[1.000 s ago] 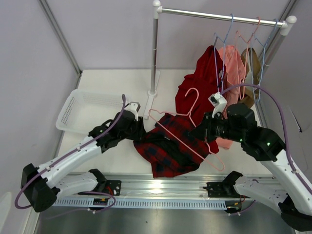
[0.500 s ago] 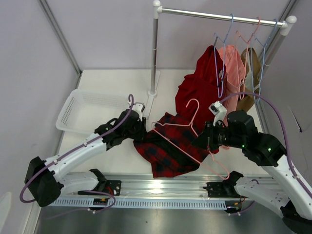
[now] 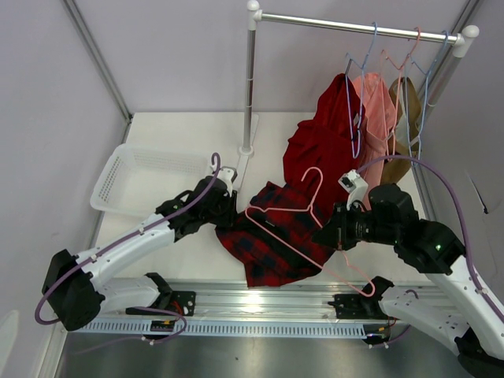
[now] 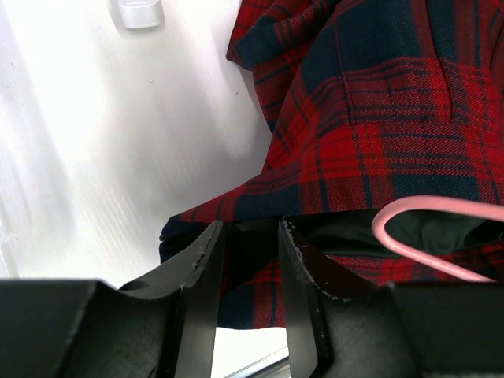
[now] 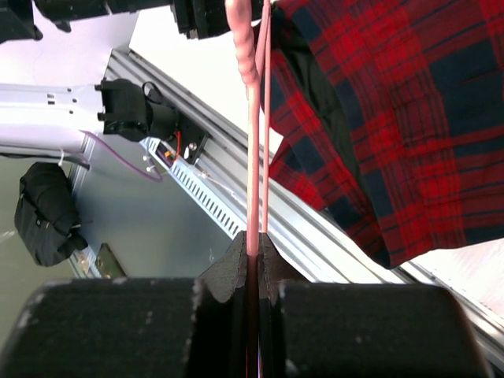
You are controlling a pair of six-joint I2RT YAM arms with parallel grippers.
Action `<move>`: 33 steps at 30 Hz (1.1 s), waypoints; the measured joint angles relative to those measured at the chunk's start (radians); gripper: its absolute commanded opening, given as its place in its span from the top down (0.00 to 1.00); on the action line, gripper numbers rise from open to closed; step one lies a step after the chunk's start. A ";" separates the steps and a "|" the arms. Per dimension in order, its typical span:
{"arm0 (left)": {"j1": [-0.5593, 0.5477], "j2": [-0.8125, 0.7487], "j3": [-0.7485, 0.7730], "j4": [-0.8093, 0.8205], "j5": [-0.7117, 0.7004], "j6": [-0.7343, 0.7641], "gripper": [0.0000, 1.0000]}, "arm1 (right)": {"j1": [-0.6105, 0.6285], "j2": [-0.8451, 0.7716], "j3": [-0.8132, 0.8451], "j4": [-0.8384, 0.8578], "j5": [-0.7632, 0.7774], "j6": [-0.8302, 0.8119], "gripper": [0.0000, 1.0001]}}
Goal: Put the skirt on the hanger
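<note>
My right jaws are clenched on the hanger [image 5: 252,157] wire over the skirt [image 4: 378,118]. My left jaws hover, part open, above its dark edge.

- We see a white table [image 3: 177,130] carrying everything.
- The garment rack's pole [image 3: 250,87] stands on it, toward the far side.
- A white slotted basket [image 3: 130,179] sits to the left of the pole's foot.
- The plaid skirt [image 3: 268,253] lies crumpled on the near side of the pole, slightly to its right.
</note>
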 measured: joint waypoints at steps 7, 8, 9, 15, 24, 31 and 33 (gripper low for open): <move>0.000 0.004 0.000 0.001 0.001 0.008 0.71 | 0.002 -0.002 -0.032 0.005 -0.039 0.011 1.00; 0.000 0.004 0.000 0.001 0.001 0.008 0.71 | 0.003 -0.002 -0.040 0.010 -0.044 0.014 1.00; 0.000 0.004 0.000 0.001 0.001 0.008 0.73 | 0.003 -0.002 -0.049 0.012 -0.048 0.017 1.00; 0.000 0.004 0.000 0.000 0.001 0.011 0.83 | 0.019 -0.003 -0.115 0.042 -0.053 0.040 1.00; 0.000 0.004 0.000 -0.001 0.004 0.018 0.91 | 0.058 0.002 -0.181 0.141 -0.032 0.085 1.00; 0.000 0.004 0.000 -0.005 0.005 0.018 0.85 | 0.080 0.002 -0.238 0.221 0.010 0.128 1.00; 0.000 0.004 0.002 -0.010 0.005 0.018 0.81 | 0.084 0.001 -0.253 0.238 0.029 0.140 1.00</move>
